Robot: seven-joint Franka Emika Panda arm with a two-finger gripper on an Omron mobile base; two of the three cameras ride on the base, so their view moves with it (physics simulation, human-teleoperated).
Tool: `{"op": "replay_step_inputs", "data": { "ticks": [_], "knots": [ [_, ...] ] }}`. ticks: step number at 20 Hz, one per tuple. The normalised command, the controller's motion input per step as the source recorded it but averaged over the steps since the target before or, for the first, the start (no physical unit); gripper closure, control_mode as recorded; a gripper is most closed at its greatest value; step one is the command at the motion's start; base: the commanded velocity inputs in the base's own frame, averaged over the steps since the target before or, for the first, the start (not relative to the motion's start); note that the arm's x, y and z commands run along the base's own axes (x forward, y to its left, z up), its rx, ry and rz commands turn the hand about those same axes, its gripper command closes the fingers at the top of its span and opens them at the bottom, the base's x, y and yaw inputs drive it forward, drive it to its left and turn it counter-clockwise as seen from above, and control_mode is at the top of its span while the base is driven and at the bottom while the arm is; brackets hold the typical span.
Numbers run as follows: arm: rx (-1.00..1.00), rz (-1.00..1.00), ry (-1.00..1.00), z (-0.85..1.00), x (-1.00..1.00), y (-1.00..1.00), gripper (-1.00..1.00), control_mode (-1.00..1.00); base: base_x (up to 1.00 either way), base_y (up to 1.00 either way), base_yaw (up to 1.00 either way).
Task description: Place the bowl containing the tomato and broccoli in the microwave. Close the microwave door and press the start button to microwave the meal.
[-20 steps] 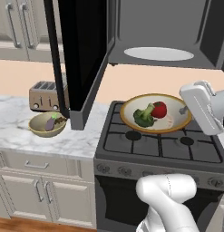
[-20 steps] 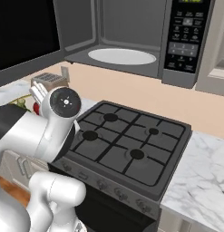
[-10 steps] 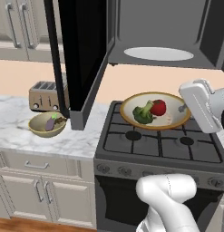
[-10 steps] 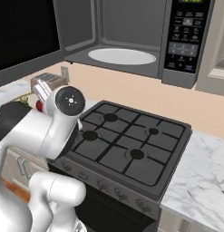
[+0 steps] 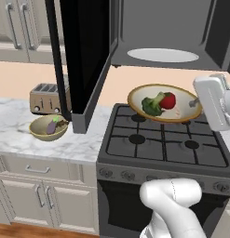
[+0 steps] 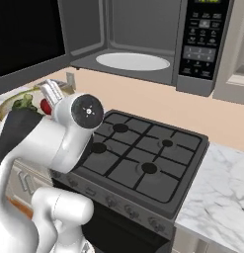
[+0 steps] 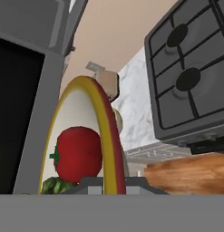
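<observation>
No legible text anywhere. Rows of pale markings visible on the microwave (image 6: pixel 143 44) control panel (image 6: pixel 201 47) in the right base view, too small and blurred to read; faint green glow at the panel's top display, digits indistinguishable. No readable brand or label on the toaster (image 5: pixel 47 97) or the stove (image 5: pixel 165 148) knob strip.

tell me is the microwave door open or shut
Open. The door is swung wide to the left, showing the grey cavity of the microwave and its white plate.
</observation>
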Motion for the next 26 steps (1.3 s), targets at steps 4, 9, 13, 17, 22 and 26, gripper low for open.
{"op": "replay_step_inputs", "data": {
  "ticks": [4, 9, 13, 17, 22, 26],
  "knots": [
    [0.00, -0.22, 0.00, 0.28, 0.00, -0.10, 1.00, -1.00, 0.00, 0.00, 0.00],
    [0.00, -0.22, 0.00, 0.41, -0.06, -0.12, 1.00, -1.00, 0.00, 0.00, 0.00],
    [-0.01, -0.17, -0.08, 0.54, -0.04, 0.01, 1.00, -1.00, 0.00, 0.00, 0.00],
    [0.00, -0.15, 0.00, 0.48, 0.00, 0.00, 1.00, -1.00, 0.00, 0.00, 0.00],
    [-0.03, -0.21, 0.00, 0.19, 0.12, 0.00, 1.00, -1.00, 0.00, 0.00, 0.00],
    [0.00, -0.19, 0.00, 0.08, 0.30, -0.09, 1.00, -1.00, 0.00, 0.00, 0.00]
  ]
}}
